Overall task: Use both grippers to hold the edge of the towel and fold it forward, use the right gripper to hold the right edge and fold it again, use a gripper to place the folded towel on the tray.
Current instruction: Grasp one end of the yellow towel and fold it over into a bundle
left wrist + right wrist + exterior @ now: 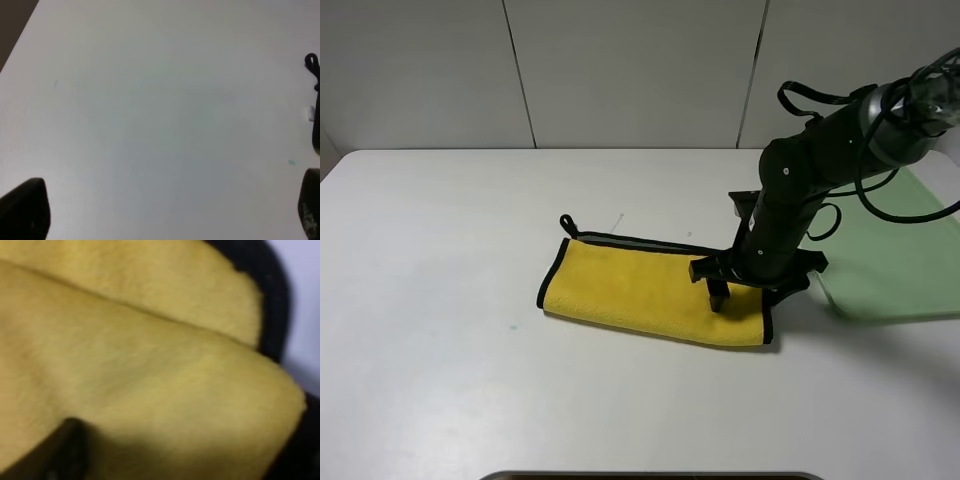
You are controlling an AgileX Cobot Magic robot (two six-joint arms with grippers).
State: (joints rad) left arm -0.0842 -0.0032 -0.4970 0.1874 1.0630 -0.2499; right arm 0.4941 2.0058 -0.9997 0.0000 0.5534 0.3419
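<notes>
Shows the towel (640, 290) folded once into a long yellow strip, flat on the white table (440, 260), near the tray (900, 260) but not on it. Likely handles as light, soft and limp: no stiffness, plush pile grippy rather than slippery, layers prone to slide apart or sag if only one ply is pinched. Best taken at the right edge (769, 322), on the black piping, through both layers. Shows the right gripper (750, 292) low at that end, jaws spread apart, one finger (717, 295) touching the pile, nothing clamped yet; its wrist view is blurred and filled with yellow pile. Shows the left gripper (167, 207) empty, jaws spread wide, over bare table near the black loop (311, 62).
</notes>
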